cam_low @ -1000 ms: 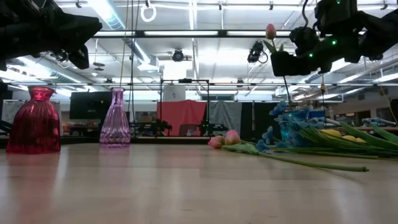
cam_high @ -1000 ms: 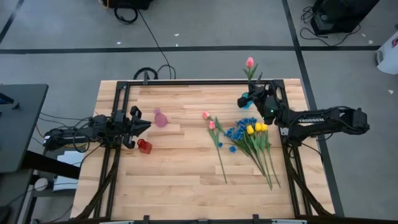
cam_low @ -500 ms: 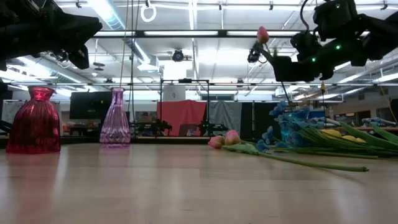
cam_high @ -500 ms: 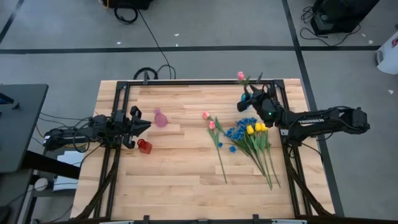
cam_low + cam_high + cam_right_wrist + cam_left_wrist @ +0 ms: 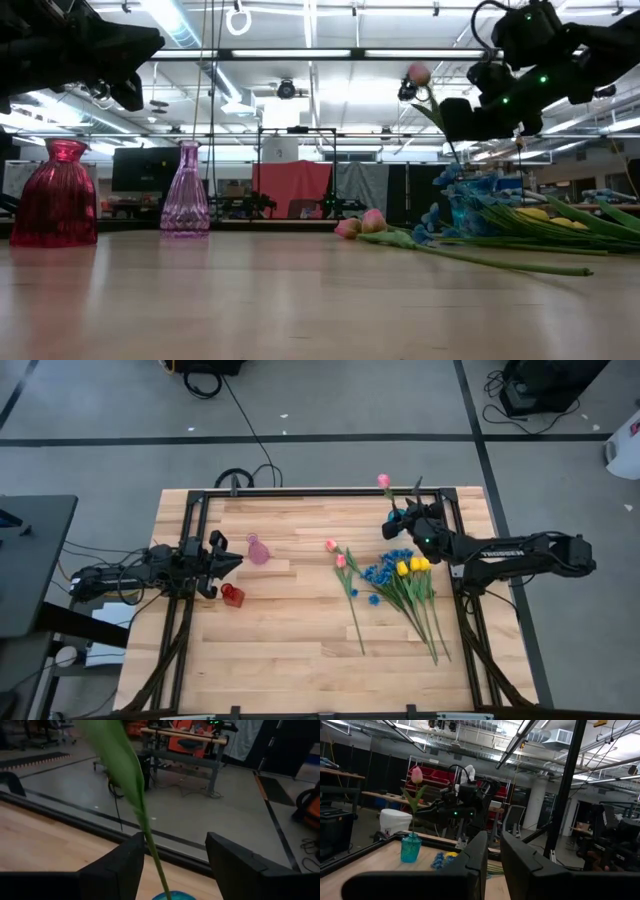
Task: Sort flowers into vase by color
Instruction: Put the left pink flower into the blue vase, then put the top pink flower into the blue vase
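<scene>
We are seeing the right claw (image 5: pixel 400 518) released near the bench's far right corner, the pink tulip (image 5: pixel 383 481) standing upright in the blue vase (image 5: pixel 410 848) just ahead; left claw (image 5: pixel 222 564) clenched, idle.

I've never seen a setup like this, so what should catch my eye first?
Probably the single pink tulip standing tall at the far right of the wooden table, its stem between the open fingers of the right tool. Next, the heap of blue, yellow and pink flowers lying beside it, then the red glass vase by the left tool.
</scene>
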Motion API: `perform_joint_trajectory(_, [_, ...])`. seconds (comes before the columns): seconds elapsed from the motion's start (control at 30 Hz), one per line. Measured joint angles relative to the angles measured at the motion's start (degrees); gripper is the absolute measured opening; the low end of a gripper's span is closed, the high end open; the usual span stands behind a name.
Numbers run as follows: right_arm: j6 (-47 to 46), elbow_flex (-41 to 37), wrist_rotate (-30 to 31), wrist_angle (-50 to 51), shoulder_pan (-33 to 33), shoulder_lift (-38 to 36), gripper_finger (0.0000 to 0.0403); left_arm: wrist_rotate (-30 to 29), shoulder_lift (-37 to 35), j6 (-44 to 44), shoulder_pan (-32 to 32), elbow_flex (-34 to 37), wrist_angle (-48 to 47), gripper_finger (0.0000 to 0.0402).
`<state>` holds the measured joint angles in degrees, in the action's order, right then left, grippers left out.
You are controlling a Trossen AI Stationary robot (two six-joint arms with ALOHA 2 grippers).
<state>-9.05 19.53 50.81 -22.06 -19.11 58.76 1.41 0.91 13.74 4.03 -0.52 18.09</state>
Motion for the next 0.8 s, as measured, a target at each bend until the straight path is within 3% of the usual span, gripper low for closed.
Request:
perform_joint_trajectory(0.2, [-2.8, 0.0, -1.5, 4.2, -0.2, -3.5, 0.0225, 0.0, 0.0, 0.0, 0.0, 0.0, 0.0, 0.0056])
perform_joint_trajectory(0.53, [-12.6, 1.4, -16.7, 17.7, 0.3, -7.5, 0.0225, 0.0, 0.0, 0.0, 0.0, 0.0, 0.0, 0.0056])
perform_joint_trajectory(0.67, [-14.9, 5.5, -21.6, 22.4, 4.0, -4.9, 0.0225, 0.0, 0.0, -0.4, 0.0, 0.0, 0.0, 0.0056])
perform_joint_trajectory(0.8, [-17.0, 9.5, -22.4, 22.8, 11.0, 1.1, 0.0225, -0.6, 0.0, -1.4, 0.0, 0.0, 0.0, 0.0056])
